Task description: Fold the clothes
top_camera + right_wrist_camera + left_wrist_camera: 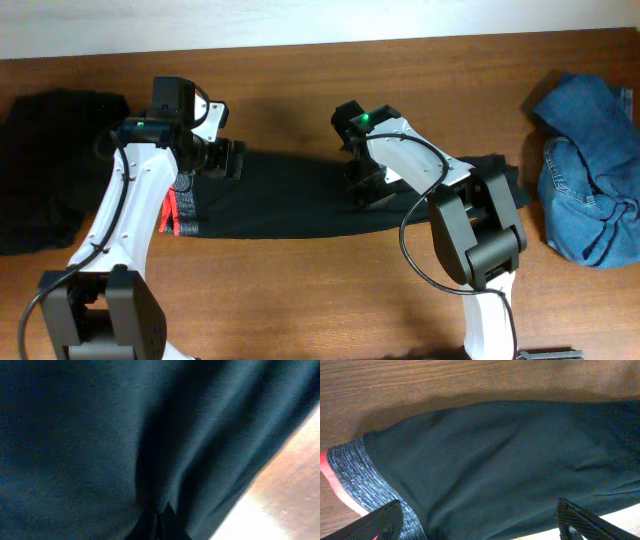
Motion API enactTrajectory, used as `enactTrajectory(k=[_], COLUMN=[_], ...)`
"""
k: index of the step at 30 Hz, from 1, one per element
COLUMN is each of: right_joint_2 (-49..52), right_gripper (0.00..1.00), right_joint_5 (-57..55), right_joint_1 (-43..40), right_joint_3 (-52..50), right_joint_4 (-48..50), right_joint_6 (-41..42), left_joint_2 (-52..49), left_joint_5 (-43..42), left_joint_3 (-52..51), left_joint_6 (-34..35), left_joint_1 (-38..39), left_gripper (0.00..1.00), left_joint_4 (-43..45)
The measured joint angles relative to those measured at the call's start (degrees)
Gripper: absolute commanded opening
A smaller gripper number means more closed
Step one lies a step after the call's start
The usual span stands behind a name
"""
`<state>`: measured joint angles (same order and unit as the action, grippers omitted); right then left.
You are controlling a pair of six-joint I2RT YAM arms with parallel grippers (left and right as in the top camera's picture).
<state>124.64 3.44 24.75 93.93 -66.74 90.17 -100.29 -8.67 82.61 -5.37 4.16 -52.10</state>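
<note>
My left claw (234, 158) is wide open and holds nothing. In the left wrist view its two dark fingertips (382, 520) stand far apart at the bottom corners, and the black cloth lies between and below them. The tips do not touch the cloth but hang well above it.

My right claw (366, 190) is closed completely. In the right wrist view the fingers (160, 522) meet at the bottom edge, and the creases of the black fabric run together toward them, so the claw has a thin fold of the trousers (290, 195) pinched between its jaws.

The trousers lie stretched out in a long band across the middle of the worktop (330, 285), from under my left arm to beyond my right arm. The grey waistband (365, 480) with its red stripe (335, 485) is at the left end, just beside my left claw. My right claw is down on the cloth, to the right of the middle of the band.

A blue denim garment (590, 180) lies crumpled at the right end of the worktop, apart from the trousers. A dark cloth (50, 170) lies at the far left.
</note>
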Motion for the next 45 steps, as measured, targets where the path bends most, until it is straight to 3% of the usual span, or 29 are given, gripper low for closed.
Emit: enactTrajectory(k=[9,36,39,41,42,43,45], right_joint_2=[-0.1,-3.3,-3.3,-3.3,-3.3,-3.3,-3.3], right_gripper=[0.04,0.04,0.10,0.21,0.38,0.42,0.43], right_joint_5=[0.0,2.3,1.7,1.3,1.0,0.8,0.0], right_joint_1=[0.0,2.4,2.9,3.0,3.0,3.0,3.0], right_joint_3=[-0.1,-0.7,-1.5,-2.3,-2.8,-3.2,-4.2], right_joint_4=[-5.4,-8.4,-8.0,-7.0,-6.6,-6.3,-6.0], right_joint_6=[-0.2,-1.7,-1.6,-1.4,-1.5,-1.4,-1.8], left_joint_2=[0.0,0.0,0.0,0.0,0.0,0.0,0.0], left_joint_5=[0.0,0.0,0.0,0.0,0.0,0.0,0.0], left_joint_3=[0.0,0.0,0.0,0.0,0.0,0.0,0.0], left_joint_6=[0.0,0.0,0.0,0.0,0.0,0.0,0.0], left_joint_1=[0.0,0.0,0.0,0.0,0.0,0.0,0.0], left_gripper=[0.97,0.97,0.97,0.97,0.97,0.97,0.97], left_joint_4=[0.0,0.0,0.0,0.0,0.0,0.0,0.0])
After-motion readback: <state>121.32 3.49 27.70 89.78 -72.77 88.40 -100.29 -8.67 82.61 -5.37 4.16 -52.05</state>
